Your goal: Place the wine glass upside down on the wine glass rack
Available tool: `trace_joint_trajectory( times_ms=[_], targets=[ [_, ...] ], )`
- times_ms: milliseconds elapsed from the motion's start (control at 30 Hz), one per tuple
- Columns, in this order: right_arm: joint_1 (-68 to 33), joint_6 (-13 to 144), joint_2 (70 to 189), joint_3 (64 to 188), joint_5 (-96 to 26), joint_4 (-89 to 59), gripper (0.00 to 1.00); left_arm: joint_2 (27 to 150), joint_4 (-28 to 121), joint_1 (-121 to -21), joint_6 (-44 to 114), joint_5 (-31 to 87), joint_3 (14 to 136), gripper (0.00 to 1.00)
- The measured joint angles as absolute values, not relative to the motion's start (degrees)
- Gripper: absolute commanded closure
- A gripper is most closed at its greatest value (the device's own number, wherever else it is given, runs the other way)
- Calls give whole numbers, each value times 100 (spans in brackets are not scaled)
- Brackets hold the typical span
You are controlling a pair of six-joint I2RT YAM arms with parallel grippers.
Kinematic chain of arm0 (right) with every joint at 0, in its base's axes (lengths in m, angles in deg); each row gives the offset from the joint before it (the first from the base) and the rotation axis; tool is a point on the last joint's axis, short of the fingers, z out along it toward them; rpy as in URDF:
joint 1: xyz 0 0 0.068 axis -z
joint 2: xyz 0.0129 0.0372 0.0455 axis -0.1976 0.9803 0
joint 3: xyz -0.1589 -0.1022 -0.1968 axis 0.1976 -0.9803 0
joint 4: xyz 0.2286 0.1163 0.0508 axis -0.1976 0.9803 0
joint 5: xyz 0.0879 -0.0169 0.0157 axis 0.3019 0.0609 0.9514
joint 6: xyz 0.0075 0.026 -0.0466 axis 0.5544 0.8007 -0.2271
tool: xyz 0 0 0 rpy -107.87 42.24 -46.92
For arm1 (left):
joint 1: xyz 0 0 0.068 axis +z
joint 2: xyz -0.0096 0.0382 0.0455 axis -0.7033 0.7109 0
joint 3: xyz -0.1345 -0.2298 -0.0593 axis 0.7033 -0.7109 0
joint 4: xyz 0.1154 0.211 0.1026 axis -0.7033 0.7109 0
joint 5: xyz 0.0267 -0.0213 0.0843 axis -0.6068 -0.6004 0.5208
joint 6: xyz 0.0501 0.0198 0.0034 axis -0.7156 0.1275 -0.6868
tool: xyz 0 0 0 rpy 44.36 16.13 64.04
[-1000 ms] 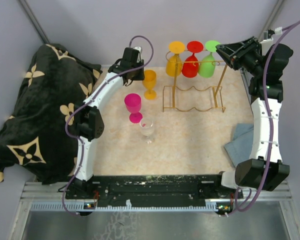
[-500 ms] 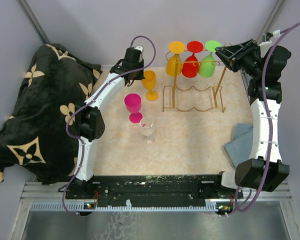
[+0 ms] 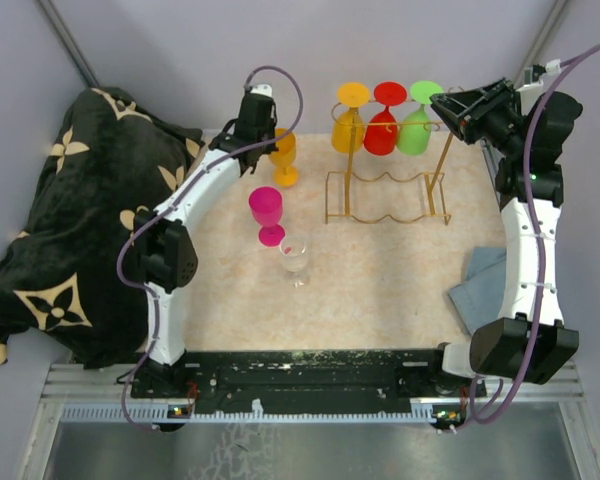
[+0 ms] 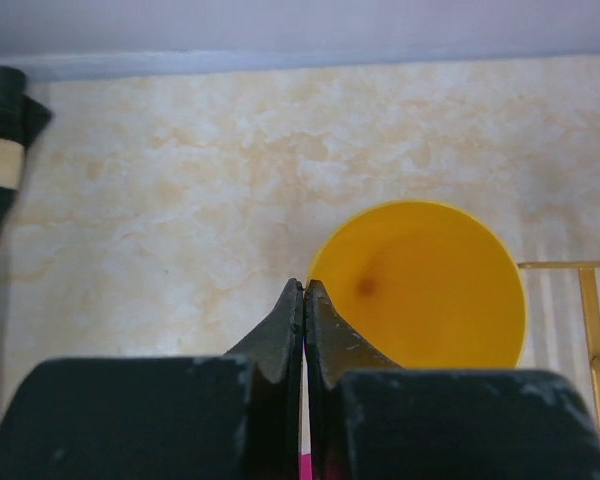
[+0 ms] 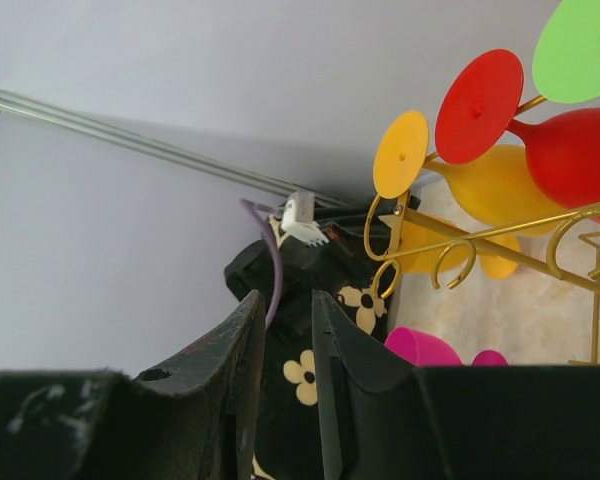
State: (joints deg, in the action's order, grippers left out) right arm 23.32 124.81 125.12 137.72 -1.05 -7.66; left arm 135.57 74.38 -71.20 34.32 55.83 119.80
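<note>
Robot's left claw [image 4: 302,290] is pinched shut on the rim of the upright orange wine glass [image 4: 420,285], left of the gold wine glass rack [image 3: 347,190]; better to stay shut and keep hold of the rim. The right claw [image 5: 285,297] is slightly parted, empty. Three hang: yellow glass [image 3: 347,130], red glass [image 3: 381,132], green glass [image 3: 413,132]. Two stand, counting pink glass [image 3: 266,208], clear glass [image 3: 295,255]

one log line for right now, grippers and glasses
left gripper: shut, holding upright yellow glass | right gripper: open, empty, near rack | rack: three glasses hanging | table: pink glass, clear glass upright
</note>
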Motion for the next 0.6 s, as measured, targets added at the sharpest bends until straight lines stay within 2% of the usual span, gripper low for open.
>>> trace_joint_trajectory(
  times_ms=[300,600],
  targets=[
    [2332,12466,12507,13733,-96,-786,75,12095,6444,-7117,3376,6123,11687,100],
    [2332,12446,12505,13730,-94,-915,75,10838,5235,-7107,3745,5533,11280,100]
  ],
)
